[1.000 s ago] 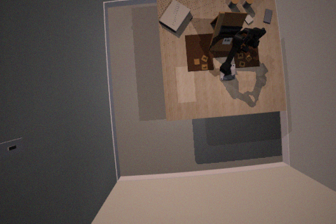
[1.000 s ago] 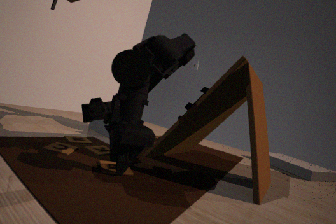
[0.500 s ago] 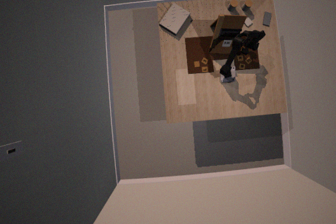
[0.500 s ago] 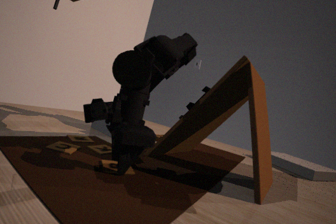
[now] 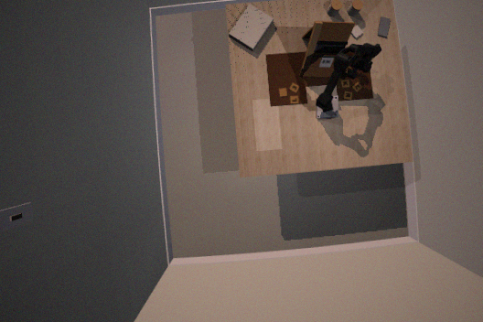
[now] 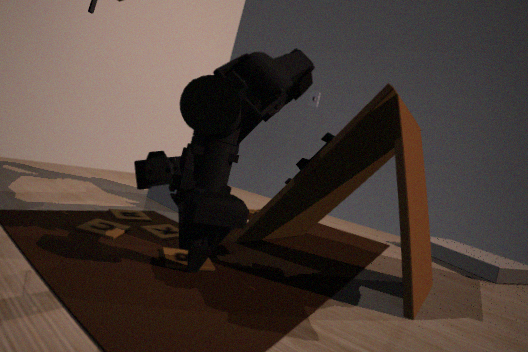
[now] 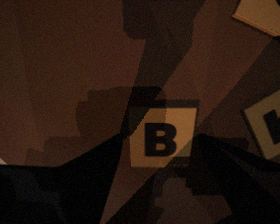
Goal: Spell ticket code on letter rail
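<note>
My gripper (image 7: 162, 136) (image 6: 193, 262) is open and low over the dark mat (image 5: 284, 69) (image 6: 150, 306). Its fingertips stand either side of the B tile (image 7: 186, 119) (image 6: 172, 255), with nothing held. The K tile (image 7: 257, 114) (image 6: 161, 230) lies to the right in the wrist view; part of another tile (image 7: 263, 15) shows at its top right corner. Three tiles (image 5: 283, 92) (image 5: 294, 88) (image 5: 294, 100) lie on the mat's left part. The tilted board (image 5: 336, 32) (image 6: 325, 171) carries dark ledges and a pale ticket (image 5: 326, 62); its print is too small to read.
Two orange-topped cups (image 5: 336, 5) (image 5: 356, 5), a small white item (image 5: 357, 32) and a grey block (image 5: 384, 26) stand behind the board and at back right. A pale slab (image 5: 252, 26) lies at back left. The board's support (image 6: 416, 206) reaches the counter.
</note>
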`<state>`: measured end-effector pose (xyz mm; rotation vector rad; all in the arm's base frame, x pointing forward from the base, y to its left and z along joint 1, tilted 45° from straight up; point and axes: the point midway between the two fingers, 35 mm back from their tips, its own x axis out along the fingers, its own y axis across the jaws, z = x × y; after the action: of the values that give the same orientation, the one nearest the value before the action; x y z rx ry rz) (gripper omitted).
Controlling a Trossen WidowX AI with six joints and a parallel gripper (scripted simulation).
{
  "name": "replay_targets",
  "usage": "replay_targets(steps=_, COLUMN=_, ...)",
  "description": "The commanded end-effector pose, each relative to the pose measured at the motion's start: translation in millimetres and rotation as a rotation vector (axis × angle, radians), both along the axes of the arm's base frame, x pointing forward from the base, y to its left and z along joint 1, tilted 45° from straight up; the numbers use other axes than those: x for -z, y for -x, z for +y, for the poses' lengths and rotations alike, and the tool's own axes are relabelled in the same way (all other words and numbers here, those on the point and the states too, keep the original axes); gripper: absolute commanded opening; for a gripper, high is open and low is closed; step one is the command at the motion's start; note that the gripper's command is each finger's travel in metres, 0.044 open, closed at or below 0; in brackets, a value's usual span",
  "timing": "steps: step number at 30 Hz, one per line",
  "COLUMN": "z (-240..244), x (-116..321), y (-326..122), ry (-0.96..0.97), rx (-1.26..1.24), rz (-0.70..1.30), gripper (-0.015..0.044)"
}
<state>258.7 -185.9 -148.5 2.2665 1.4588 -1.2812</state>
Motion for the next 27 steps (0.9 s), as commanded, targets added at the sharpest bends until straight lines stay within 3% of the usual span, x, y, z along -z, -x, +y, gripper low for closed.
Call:
replay_targets(steps=1, z=1.0, x=0.3, y=-0.2, ry=-0.004, rx=0.006, rz=0.003, gripper=0.0314)
replay_targets(steps=13, z=1.0, x=0.3, y=-0.4, ry=-0.004, rx=0.006, rz=0.003, gripper=0.0234)
replay_targets(steps=22, z=-4.9, x=-5.8, y=1.9, ry=-0.004, rx=0.006, rz=0.003, gripper=0.0000)
replay_targets(steps=27, z=-7.2, x=-9.0, y=2.5, ry=-0.004, rx=0.006, rz=0.003, gripper=0.0000)
